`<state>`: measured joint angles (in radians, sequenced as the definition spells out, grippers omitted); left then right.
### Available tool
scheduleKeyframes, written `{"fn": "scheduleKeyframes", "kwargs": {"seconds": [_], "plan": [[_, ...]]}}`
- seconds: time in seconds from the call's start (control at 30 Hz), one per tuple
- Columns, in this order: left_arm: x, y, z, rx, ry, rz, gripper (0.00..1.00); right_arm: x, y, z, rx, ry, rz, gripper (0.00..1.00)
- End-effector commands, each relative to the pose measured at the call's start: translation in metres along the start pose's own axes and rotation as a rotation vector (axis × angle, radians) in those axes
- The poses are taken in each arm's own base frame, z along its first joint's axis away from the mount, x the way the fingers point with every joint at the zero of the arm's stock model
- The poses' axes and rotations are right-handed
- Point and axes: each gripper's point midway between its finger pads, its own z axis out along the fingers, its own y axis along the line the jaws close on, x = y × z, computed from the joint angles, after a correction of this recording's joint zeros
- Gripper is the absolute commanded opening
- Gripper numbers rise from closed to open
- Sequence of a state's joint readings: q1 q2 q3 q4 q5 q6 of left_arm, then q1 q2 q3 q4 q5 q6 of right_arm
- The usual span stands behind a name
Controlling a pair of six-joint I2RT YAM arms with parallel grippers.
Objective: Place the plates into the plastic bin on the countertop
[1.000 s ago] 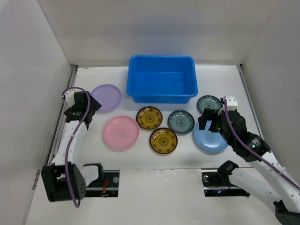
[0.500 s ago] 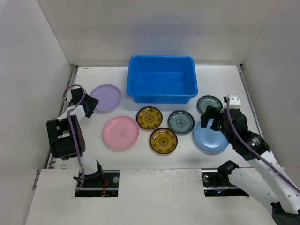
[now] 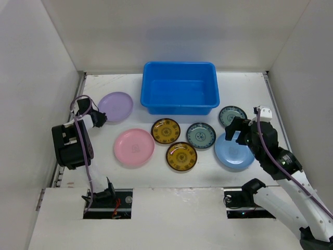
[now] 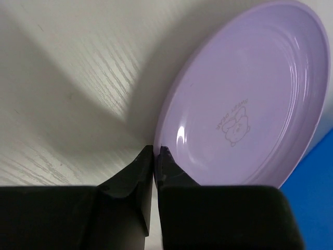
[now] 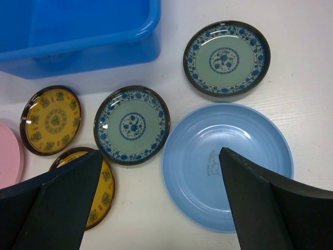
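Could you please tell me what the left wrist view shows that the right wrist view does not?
Only left wrist: the lavender plate, with the left gripper closed on its rim. Only right wrist: the light blue plate, two teal patterned plates, two amber plates, a sliver of the pink plate, and the open right gripper. Both: the blue bin and white countertop.

Bin (image 3: 179, 87) at far centre of worktop (image 3: 244, 88), seven plates (image 3: 133, 147) spread nearer, leftmost plate (image 3: 115, 106) rim in left pincer (image 3: 99, 119), right pincer (image 3: 237, 130) above near-right plate (image 3: 233, 152).

Overhead camera spans the countertop (image 3: 250, 88); each wrist camera closely shares its plates (image 5: 227, 165).
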<state>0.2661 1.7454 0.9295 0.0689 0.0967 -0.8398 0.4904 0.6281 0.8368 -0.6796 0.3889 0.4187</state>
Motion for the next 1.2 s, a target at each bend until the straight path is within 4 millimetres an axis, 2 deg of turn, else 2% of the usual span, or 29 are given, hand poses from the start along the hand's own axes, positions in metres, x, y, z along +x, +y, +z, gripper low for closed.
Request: {"fn": "scheduleKeyframes", "kwargs": {"seconds": [0.0,0.07,0.17,0.27,0.33,0.4,0.47,0.53,0.63,0.7,0.83,0.97,1.13,1.17], "plan": [[-0.042,-0.043,-0.027,0.118,-0.096,-0.021,0.00,-0.022,0.005,-0.004,-0.019,-0.079,0.048,1.00],[-0.065,-0.070,-0.052,0.178,-0.151,-0.010,0.00,-0.023,0.004,-0.006,-0.021,-0.086,0.053,1.00],[-0.094,-0.123,-0.095,0.292,-0.214,0.015,0.00,-0.026,0.004,-0.009,-0.025,-0.102,0.064,1.00],[-0.095,-0.197,-0.142,0.446,-0.227,0.093,0.00,-0.029,0.003,-0.012,-0.025,-0.112,0.073,1.00],[-0.076,-0.245,-0.166,0.538,-0.197,0.173,0.01,-0.030,0.003,-0.012,-0.025,-0.116,0.074,1.00],[-0.043,-0.289,-0.182,0.615,-0.143,0.277,0.02,-0.032,0.003,-0.012,-0.021,-0.121,0.076,1.00],[-0.001,-0.324,-0.190,0.669,-0.075,0.383,0.03,-0.035,0.003,-0.012,-0.013,-0.127,0.078,1.00],[0.043,-0.347,-0.187,0.696,-0.014,0.490,0.03,-0.037,0.003,-0.012,-0.009,-0.129,0.076,1.00],[0.101,-0.366,-0.171,0.720,0.048,0.610,0.03,-0.039,0.002,-0.013,-0.006,-0.133,0.077,1.00],[0.128,-0.372,-0.155,0.734,0.063,0.648,0.03,-0.039,0.002,-0.014,-0.007,-0.134,0.081,1.00],[0.157,-0.375,-0.116,0.715,0.054,0.670,0.03,-0.035,0.002,-0.017,-0.019,-0.129,0.096,1.00],[0.180,-0.370,-0.089,0.696,0.062,0.703,0.03,-0.029,-0.003,-0.021,-0.011,-0.115,0.097,1.00],[0.210,-0.348,-0.048,0.633,0.102,0.784,0.04,-0.026,-0.008,-0.024,0.003,-0.110,0.094,1.00],[0.215,-0.346,-0.045,0.630,0.109,0.798,0.05,-0.025,-0.009,-0.024,0.005,-0.108,0.093,1.00]]}}
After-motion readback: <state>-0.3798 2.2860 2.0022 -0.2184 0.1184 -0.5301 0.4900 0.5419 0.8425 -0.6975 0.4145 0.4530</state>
